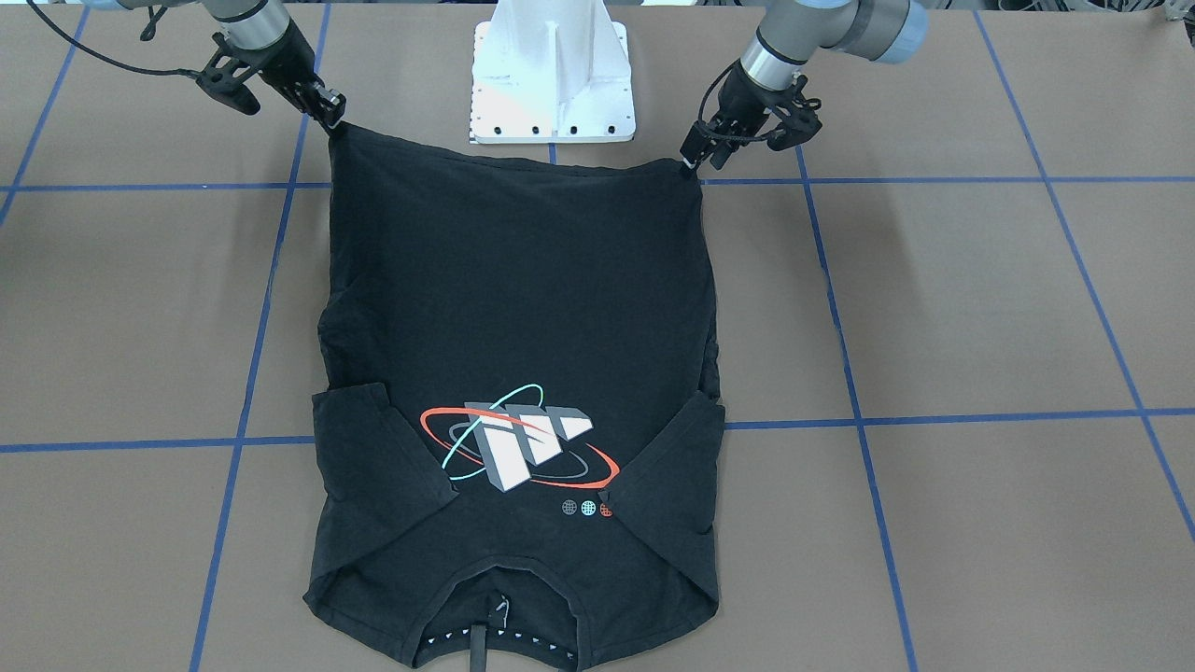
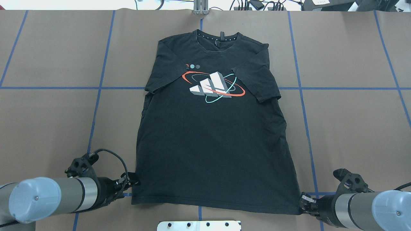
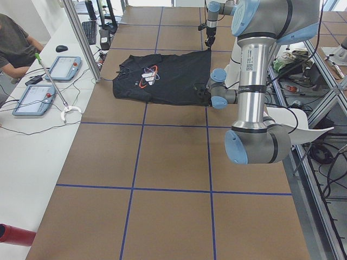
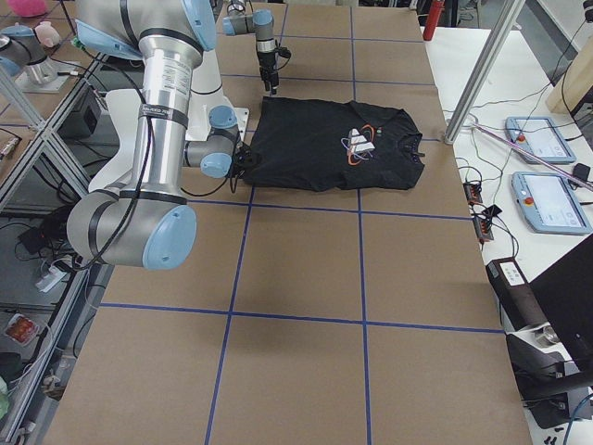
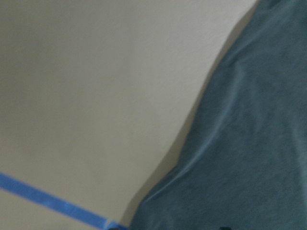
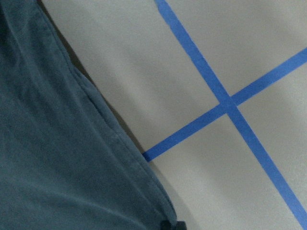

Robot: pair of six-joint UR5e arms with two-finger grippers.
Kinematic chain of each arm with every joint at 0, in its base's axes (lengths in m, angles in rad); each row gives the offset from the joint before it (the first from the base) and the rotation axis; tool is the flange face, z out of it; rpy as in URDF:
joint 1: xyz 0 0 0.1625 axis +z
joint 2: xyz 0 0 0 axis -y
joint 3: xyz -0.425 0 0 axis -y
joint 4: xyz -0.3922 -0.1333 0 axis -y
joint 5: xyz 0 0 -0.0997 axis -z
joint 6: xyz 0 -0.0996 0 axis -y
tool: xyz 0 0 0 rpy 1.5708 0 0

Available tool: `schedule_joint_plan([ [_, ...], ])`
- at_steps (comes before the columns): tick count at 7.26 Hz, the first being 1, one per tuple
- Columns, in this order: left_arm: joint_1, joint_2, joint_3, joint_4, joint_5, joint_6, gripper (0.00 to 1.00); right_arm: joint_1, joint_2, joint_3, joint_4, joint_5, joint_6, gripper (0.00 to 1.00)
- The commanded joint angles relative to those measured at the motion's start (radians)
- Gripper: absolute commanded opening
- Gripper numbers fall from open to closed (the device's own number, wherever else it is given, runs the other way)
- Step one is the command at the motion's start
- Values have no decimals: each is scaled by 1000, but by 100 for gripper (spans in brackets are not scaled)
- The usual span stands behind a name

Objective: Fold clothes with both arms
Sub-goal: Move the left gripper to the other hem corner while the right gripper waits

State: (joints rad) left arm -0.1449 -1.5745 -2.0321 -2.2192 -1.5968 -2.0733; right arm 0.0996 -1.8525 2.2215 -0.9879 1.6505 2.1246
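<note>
The black T-shirt [image 2: 212, 138] lies spread on the table with its white-grey graphic [image 2: 213, 85] facing up. Its collar [image 2: 218, 37] is on the far side from the robot and both sleeves are folded inward. My left gripper [image 2: 134, 184] is closing on the hem corner nearest it, seen also on the right of the front view as left gripper [image 1: 693, 161]. My right gripper [image 1: 334, 114] pinches the other hem corner, also visible as right gripper [image 2: 303, 202]. The hem between them [image 1: 523, 159] sags slightly. Both wrist views show only shirt fabric [image 5: 249, 158] [image 6: 53, 163] over the table.
The white pedestal base [image 1: 551, 75] stands just behind the hem. Blue tape lines [image 1: 840, 308] grid the brown table. A side bench holds tablets [image 3: 32, 100] and cables, with a seated person [image 3: 13, 43] and a metal post [image 3: 81, 38] beside it.
</note>
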Motion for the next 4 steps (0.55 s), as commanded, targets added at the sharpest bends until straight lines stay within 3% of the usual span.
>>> schedule_joint_plan([
  [1,34,1,3,3,6,-21,68,0,-1,1,0,0,0,0],
  [4,45,-7,4,3,38,-33,64,0,-2,0,0,5,-2,0],
])
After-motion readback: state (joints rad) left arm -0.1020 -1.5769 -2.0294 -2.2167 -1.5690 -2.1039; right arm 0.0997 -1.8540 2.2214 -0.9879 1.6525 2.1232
